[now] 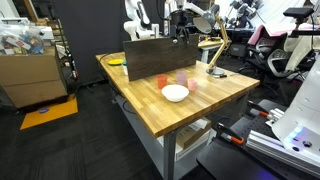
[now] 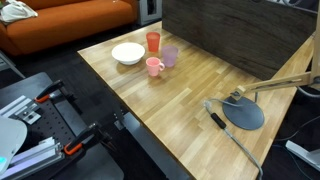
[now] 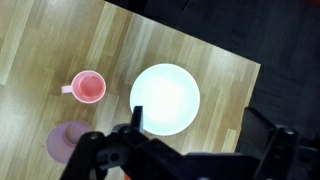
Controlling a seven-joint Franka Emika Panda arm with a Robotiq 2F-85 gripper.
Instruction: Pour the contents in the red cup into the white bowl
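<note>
The red cup [image 1: 162, 81] [image 2: 153, 41] stands upright on the wooden table, just behind the white bowl [image 1: 175, 93] [image 2: 127, 53]. In the wrist view the white bowl [image 3: 165, 98] lies below me, and my own body covers nearly all of the red cup. My gripper [image 3: 200, 125] hangs high above the table, open, with nothing between its fingers [image 3: 137, 116]. Its gap lies over the bowl's right rim and the bare wood beside it. What the cup holds does not show.
A pink mug [image 3: 88, 86] [image 2: 154, 67] and a lilac cup [image 3: 70, 140] [image 2: 170, 56] stand close to the red cup. A dark upright board [image 2: 240, 30] crosses the table's back. A desk lamp base [image 2: 243, 112] and cable lie apart. A yellow flat item [image 1: 115, 61] sits at a corner.
</note>
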